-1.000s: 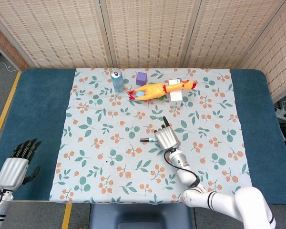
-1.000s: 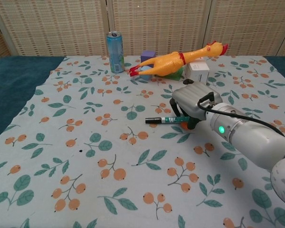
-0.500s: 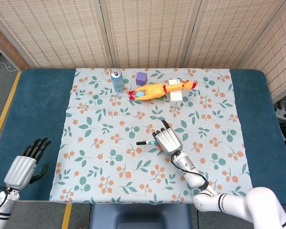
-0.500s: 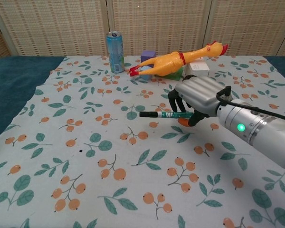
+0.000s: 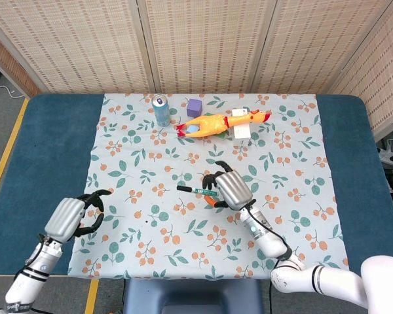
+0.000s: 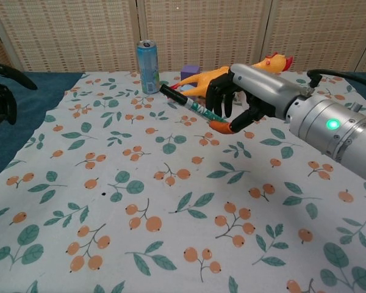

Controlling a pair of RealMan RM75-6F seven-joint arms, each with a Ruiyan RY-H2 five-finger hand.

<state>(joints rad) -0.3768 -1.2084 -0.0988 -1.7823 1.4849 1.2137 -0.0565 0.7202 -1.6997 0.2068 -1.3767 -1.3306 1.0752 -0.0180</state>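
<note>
The right hand pinched the pen, its long axis pointing upper left; the left hand, empty and half-curled, hovered far off at lower left.

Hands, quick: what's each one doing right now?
Left hand: open, holding nothing.
Right hand: holding the marker pen.

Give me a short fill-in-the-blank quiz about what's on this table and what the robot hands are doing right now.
1. The right hand holds a ____ above the cloth.
2. The rubber chicken is mostly ____ in colour.
3. The upright blue can stands to the ____ of the purple cube in the head view.
4. The left hand holds ____.

Missing words: marker; yellow; left; nothing
</note>
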